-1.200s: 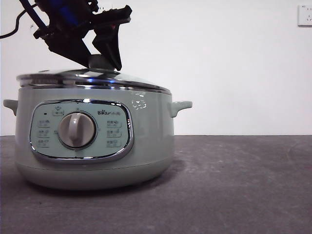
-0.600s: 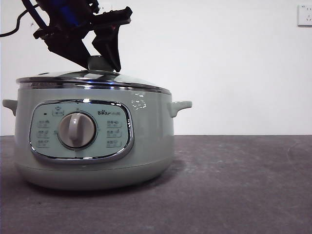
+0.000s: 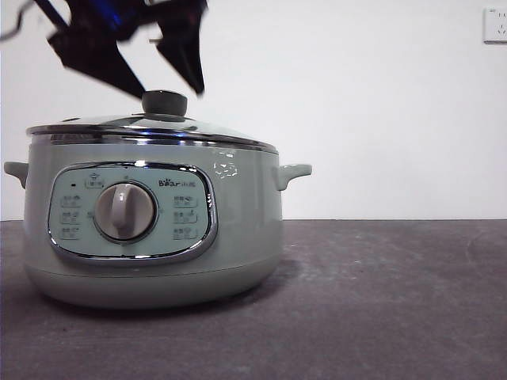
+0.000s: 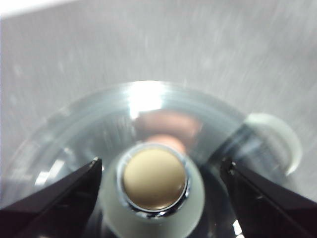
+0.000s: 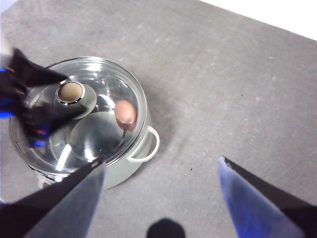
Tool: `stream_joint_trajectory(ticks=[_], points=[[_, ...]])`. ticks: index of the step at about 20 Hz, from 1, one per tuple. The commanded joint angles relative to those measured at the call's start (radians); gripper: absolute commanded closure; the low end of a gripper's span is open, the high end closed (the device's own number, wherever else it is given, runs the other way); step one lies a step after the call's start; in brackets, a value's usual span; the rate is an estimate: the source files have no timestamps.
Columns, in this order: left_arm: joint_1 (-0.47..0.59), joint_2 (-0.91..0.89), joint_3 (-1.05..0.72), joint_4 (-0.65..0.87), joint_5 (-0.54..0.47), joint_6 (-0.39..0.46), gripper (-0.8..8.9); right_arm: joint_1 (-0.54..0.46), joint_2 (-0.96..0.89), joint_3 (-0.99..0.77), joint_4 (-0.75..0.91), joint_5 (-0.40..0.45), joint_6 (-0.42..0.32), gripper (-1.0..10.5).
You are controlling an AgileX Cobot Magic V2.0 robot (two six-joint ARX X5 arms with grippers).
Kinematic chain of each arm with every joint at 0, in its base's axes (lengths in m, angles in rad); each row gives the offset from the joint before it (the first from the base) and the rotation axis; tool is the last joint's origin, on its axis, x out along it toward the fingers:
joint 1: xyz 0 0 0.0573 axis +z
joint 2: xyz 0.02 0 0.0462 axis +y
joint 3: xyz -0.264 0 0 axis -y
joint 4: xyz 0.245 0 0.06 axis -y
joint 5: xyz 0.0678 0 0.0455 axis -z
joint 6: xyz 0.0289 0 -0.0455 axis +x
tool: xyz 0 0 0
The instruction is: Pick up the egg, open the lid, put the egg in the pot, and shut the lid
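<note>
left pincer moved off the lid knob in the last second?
Yes. The left pincer has risen, open, clear of the knob, which sits unmoved on the lid. The egg is inside the pot.

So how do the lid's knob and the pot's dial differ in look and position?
The knob stands on top of the lid and looks dark green from the front; the dial is pale grey, on the pot's front panel. The knob is smaller than the dial, and has a tan centre in the left wrist view. Both are round.
</note>
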Motion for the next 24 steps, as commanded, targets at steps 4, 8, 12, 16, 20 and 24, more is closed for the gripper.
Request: stream_joint_trajectory(ticks=[4,8,12,16,20,24], points=[[-0.002,-0.215,-0.006,-0.07,0.034,0.016,4.09,0.001,-0.02,-0.022,-0.022,0.004,0.032,5.7],[-0.005,-0.387,-0.006,-0.159,0.039,0.021,6.47,0.002,-0.088,-0.159,0.065,0.004,0.032,8.3],[-0.005,-0.515,-0.007,-0.21,0.053,0.057,8.22,0.002,-0.228,-0.406,0.258,0.007,0.032,9.6],[-0.026,-0.591,-0.016,-0.217,0.053,0.119,8.22,0.002,-0.397,-0.678,0.491,0.007,0.032,9.6],[-0.049,-0.684,-0.168,-0.125,0.048,0.119,8.22,0.002,-0.547,-0.901,0.673,0.044,0.031,9.6],[-0.06,-0.772,-0.367,-0.037,0.064,0.108,8.22,0.003,-0.658,-1.051,0.755,0.053,0.029,9.6]])
